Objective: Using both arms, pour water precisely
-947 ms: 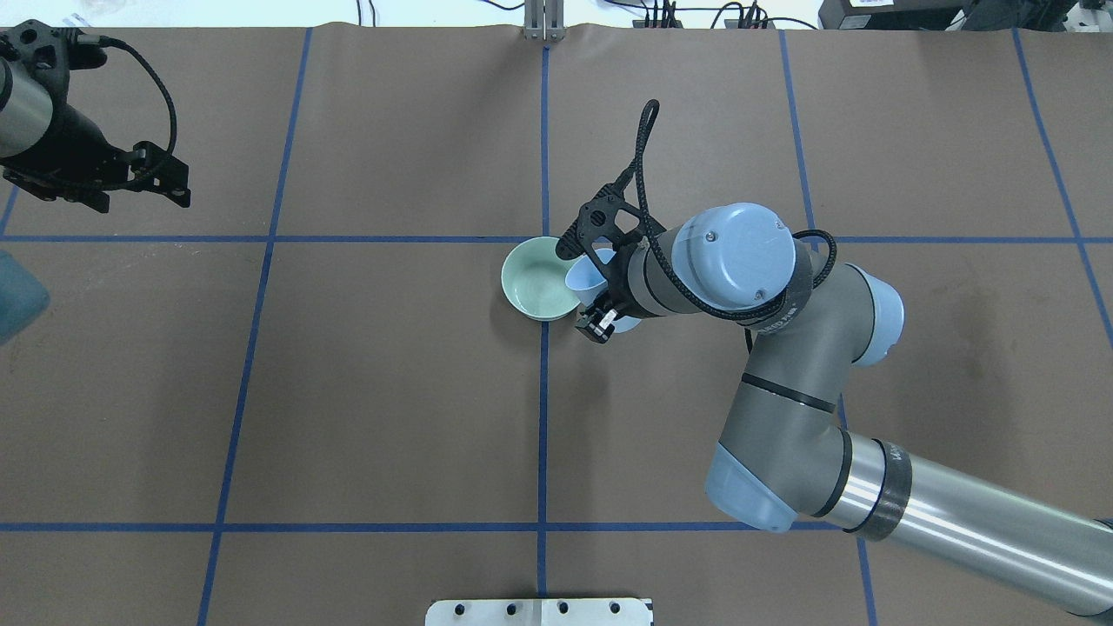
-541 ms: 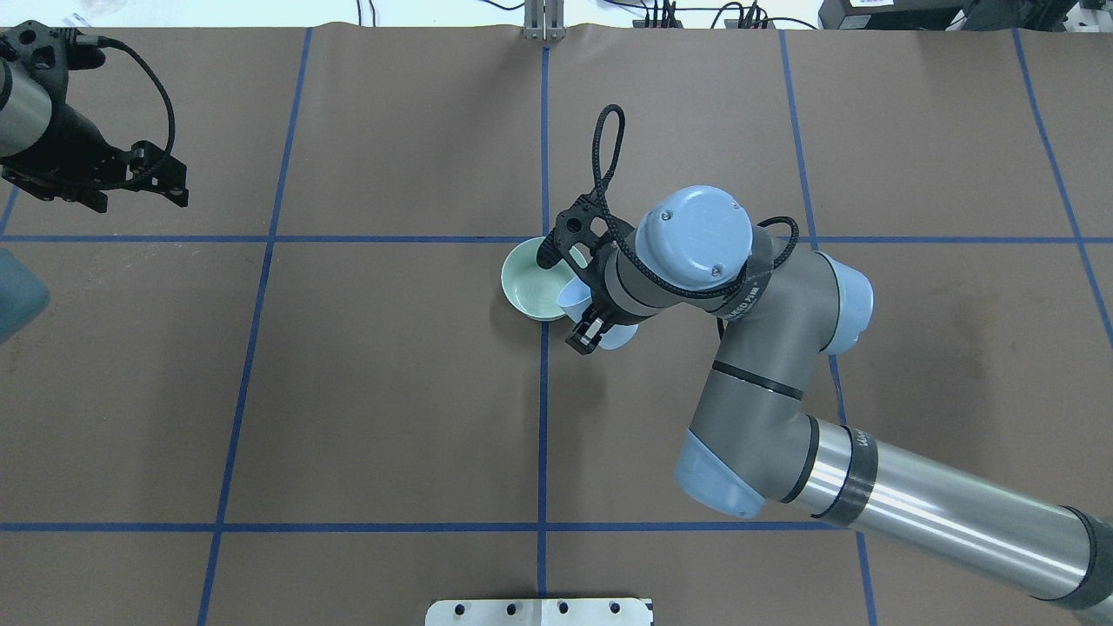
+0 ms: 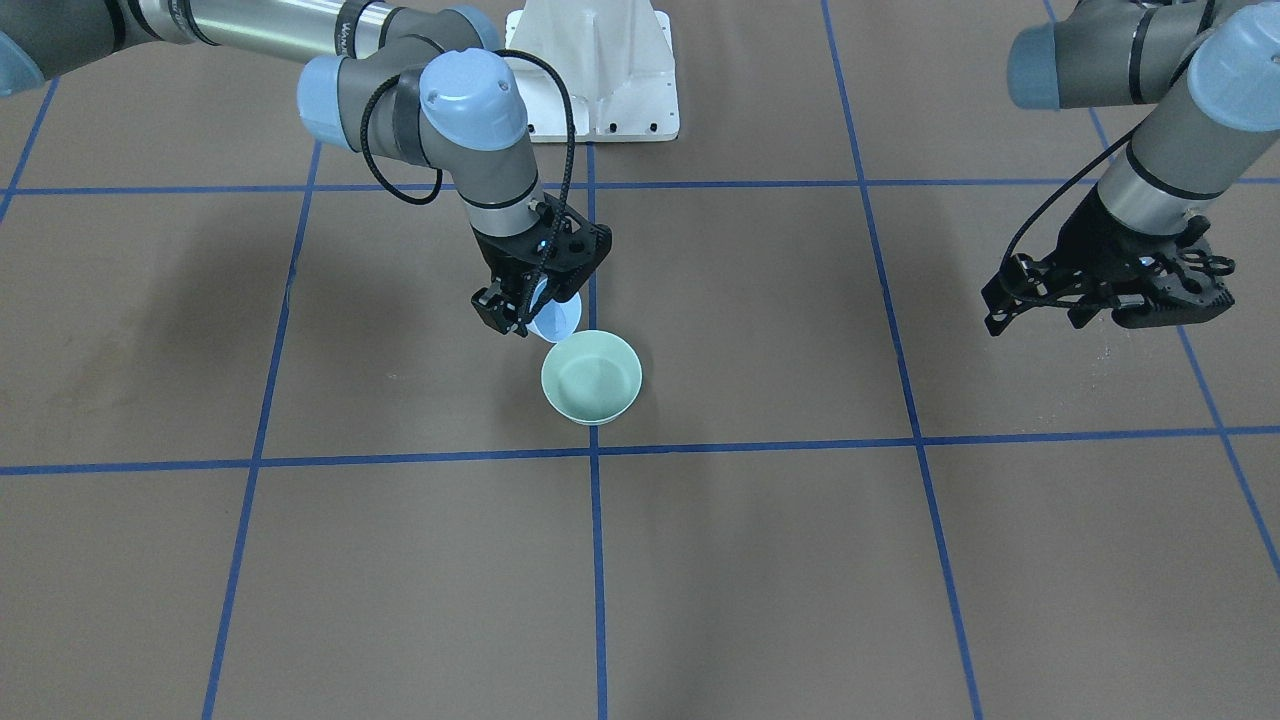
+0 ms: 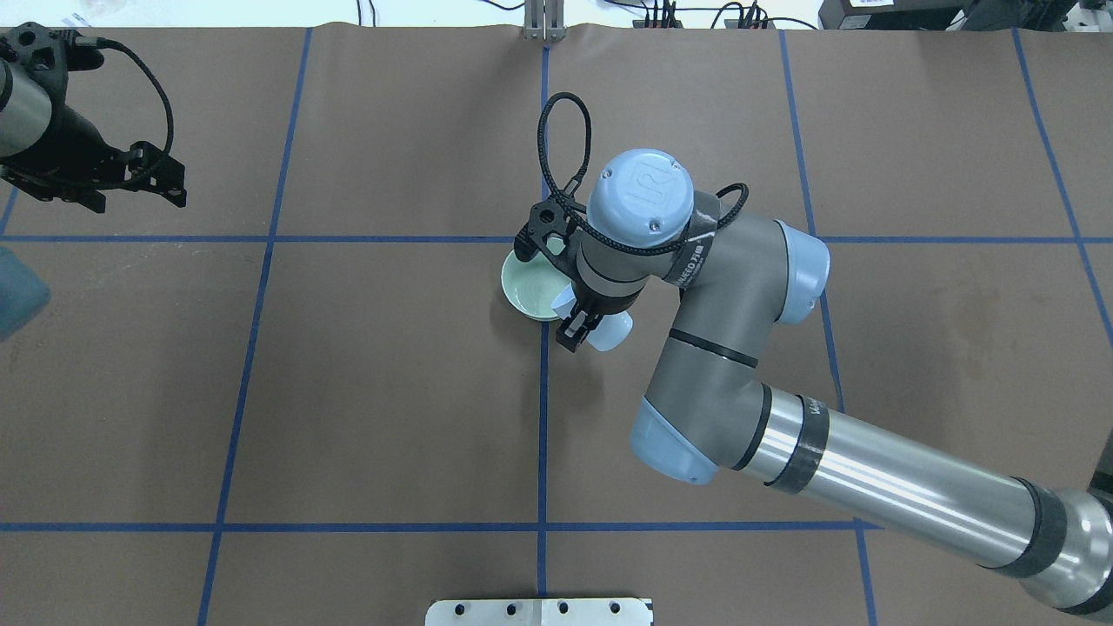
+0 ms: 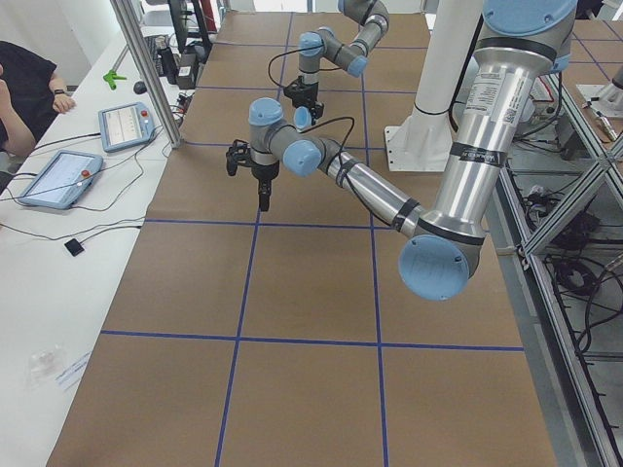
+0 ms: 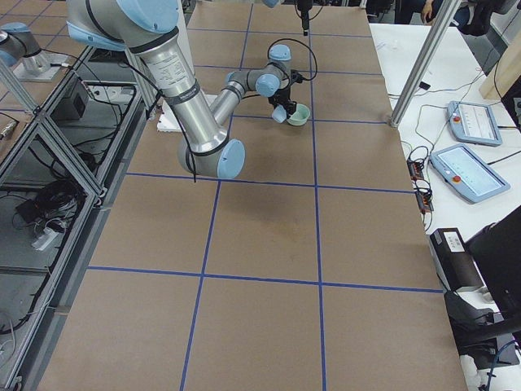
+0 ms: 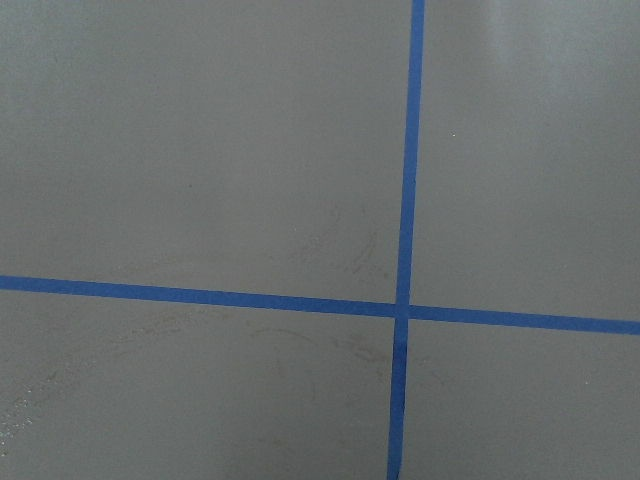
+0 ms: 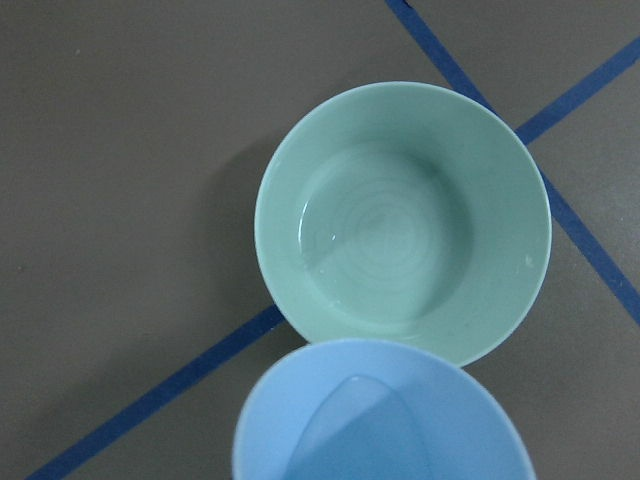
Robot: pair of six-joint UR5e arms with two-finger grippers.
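My right gripper (image 4: 577,323) is shut on a light blue cup (image 4: 610,331) and holds it tipped on its side at the near rim of a pale green bowl (image 4: 529,291). In the front-facing view the cup (image 3: 558,318) leans its mouth over the bowl (image 3: 592,378) under the gripper (image 3: 528,300). The right wrist view shows the cup's rim (image 8: 380,420) just below the bowl (image 8: 400,225), which holds a little water. My left gripper (image 4: 165,178) hangs open and empty far to the right in the front-facing view (image 3: 1040,305).
The white bolted pedestal (image 3: 598,70) stands at the robot's side of the brown table, which is marked with blue tape lines (image 7: 408,200). A metal post (image 5: 146,68) and operator tablets (image 5: 58,177) stand on the white bench beyond the far edge.
My right arm has swung left and turned its wrist, carrying the cup closer over the bowl's rim and tipping it further. The left arm has barely moved.
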